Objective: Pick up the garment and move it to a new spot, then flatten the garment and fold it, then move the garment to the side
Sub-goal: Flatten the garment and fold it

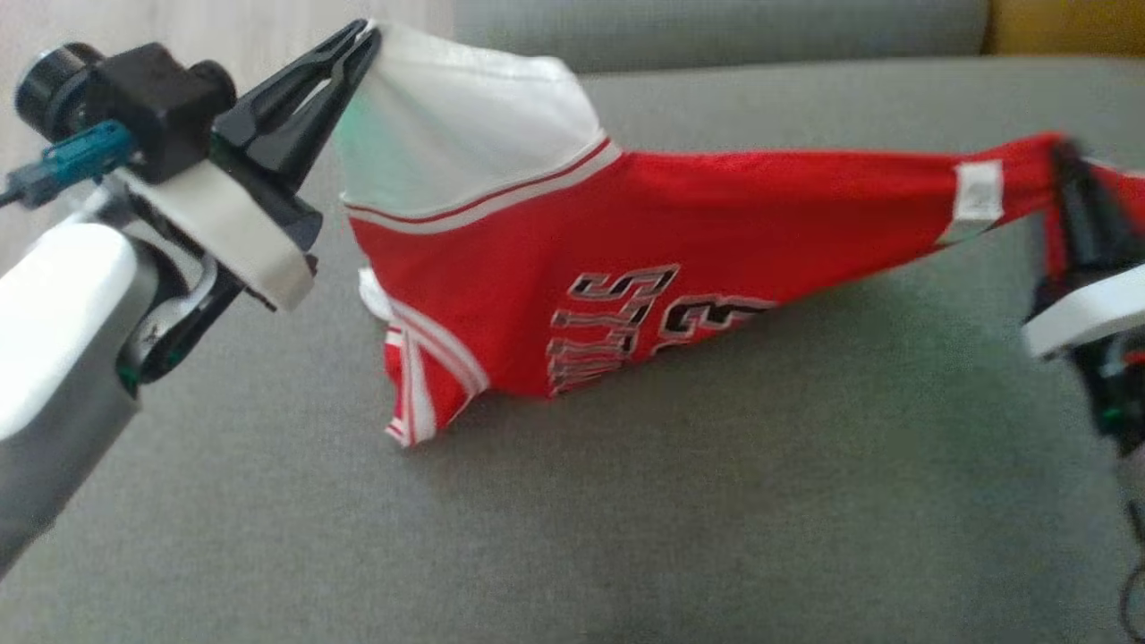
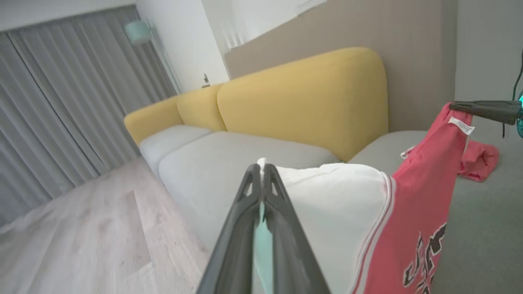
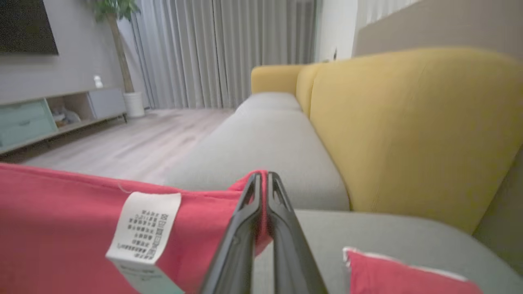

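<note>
The garment (image 1: 626, 233) is a red jersey with a white upper part, white trim and black-and-white lettering, stretched above the grey sofa seat (image 1: 626, 501). My left gripper (image 1: 362, 38) is shut on its white corner at the upper left, also seen as the left gripper (image 2: 261, 168) pinching white cloth (image 2: 335, 204). My right gripper (image 1: 1064, 156), blurred at the right edge, is shut on the red end near a white care label (image 1: 978, 192). In the right wrist view the right gripper (image 3: 263, 176) clamps the red fabric (image 3: 61, 228). The garment's lower edge sags onto the seat.
Yellow back cushions (image 3: 408, 122) line the sofa behind the grey seats. A wooden floor (image 2: 81, 228), grey curtains (image 3: 212, 49), a low cabinet (image 3: 49, 118) and a potted plant (image 3: 118, 24) lie beyond the sofa. Another red cloth (image 3: 400, 273) rests on the seat.
</note>
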`<state>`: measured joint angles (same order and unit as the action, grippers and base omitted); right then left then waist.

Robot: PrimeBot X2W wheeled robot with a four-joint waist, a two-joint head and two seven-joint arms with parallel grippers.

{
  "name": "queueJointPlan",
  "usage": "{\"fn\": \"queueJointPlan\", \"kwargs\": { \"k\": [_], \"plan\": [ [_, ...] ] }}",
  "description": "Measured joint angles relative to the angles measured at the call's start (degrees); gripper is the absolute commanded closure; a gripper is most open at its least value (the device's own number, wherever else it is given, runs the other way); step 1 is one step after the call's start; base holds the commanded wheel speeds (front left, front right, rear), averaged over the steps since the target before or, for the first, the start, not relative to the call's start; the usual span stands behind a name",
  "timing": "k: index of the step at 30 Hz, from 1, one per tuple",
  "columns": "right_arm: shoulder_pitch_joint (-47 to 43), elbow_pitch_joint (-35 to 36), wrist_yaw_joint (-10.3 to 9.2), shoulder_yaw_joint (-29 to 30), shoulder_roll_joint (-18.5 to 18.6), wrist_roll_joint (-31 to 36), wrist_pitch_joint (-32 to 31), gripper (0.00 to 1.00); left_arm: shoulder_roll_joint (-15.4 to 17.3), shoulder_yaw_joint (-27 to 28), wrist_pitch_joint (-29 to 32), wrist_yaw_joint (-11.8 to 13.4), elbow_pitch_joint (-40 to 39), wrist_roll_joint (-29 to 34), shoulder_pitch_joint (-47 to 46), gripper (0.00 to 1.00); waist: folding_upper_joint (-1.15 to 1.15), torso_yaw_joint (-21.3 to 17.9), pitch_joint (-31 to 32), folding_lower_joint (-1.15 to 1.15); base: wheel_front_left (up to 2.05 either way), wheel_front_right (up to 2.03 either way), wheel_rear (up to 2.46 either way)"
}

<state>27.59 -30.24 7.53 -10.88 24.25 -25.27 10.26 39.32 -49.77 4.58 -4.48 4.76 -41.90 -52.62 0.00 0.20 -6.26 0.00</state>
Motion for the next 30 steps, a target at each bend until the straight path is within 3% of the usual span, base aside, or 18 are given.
{"fn": "queueJointPlan", "kwargs": {
  "k": [8, 12, 17, 22, 26, 30],
  "plan": [
    [-4.7, 25.6, 0.0, 10.1, 5.2, -4.6, -12.7, 1.0, 3.4, 4.7, -4.3, 1.5, -6.0, 1.5, -1.9, 1.0, 0.0, -0.8, 7.0, -0.02, 0.0, 0.0, 0.0],
    [-2.0, 31.9, 0.0, 13.0, 5.8, -5.3, -18.8, 1.0, 3.5, 5.9, -4.0, 1.4, -7.1, 1.6, -7.5, 1.0, 0.0, -1.5, 6.4, -0.02, 0.0, 0.0, 0.0],
    [4.9, 31.0, 0.0, 12.4, 5.2, -4.7, -21.9, 1.0, 2.2, 5.4, -1.8, -0.2, -5.4, 1.6, -11.7, 1.0, 0.0, -1.9, 3.4, 0.0, 0.0, 0.0, 0.0],
    [16.1, 22.7, 0.0, 8.2, 1.4, -1.6, -21.5, 1.0, -0.9, 4.2, -0.3, -1.6, 3.8, 1.8, -16.2, 1.0, 0.0, -2.3, -2.1, 0.02, 0.0, 0.0, 0.0],
    [25.3, 13.7, 0.0, 6.5, -0.9, 3.3, -17.3, 1.0, -4.2, 3.5, -2.4, -2.2, 12.7, 3.9, -23.5, 1.0, 0.0, -2.5, -7.7, 0.03, 0.0, 0.0, 0.0],
    [36.0, 6.3, 0.0, 6.9, -3.0, 5.7, -9.6, 1.0, -7.9, 3.8, -9.8, -2.6, 21.4, 8.2, -34.2, 1.0, 0.0, -2.6, -13.5, 0.04, 0.0, 0.0, 0.0]
  ]
}}
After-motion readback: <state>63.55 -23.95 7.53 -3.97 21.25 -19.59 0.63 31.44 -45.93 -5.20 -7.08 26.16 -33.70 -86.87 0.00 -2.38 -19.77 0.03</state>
